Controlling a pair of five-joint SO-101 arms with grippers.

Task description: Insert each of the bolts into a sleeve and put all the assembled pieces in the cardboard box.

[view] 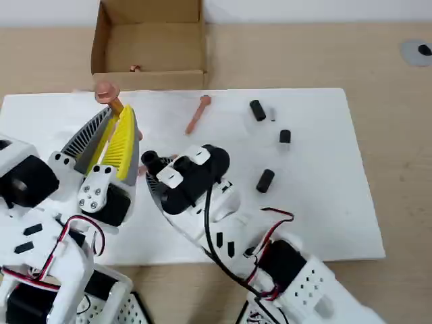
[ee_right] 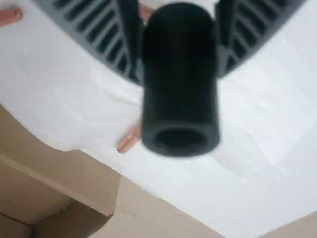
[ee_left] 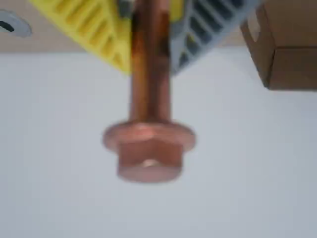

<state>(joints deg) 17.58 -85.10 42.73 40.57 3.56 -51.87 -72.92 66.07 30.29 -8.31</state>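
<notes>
- Bolt (ee_left: pixel 148 99) sits clamped by its shank in left gripper (view: pixel 118 116), head protruding, near cardboard box (view: pixel 101 47).
- Right gripper (view: pixel 156 169) pinches 1 sleeve (ee_right: pixel 181 79), bore exposed, presumably to receive it.

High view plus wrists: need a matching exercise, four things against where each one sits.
Things:
1. gripped bolt
2. gripped sleeve
3. loose bolt
4. cardboard box

Places:
A. lying on the white sheet
B. in the right gripper
C. on the wooden table, at the sheet's far edge
D. in the left gripper

Pairs: 1-D, 2-B, 3-A, 4-C.
</notes>
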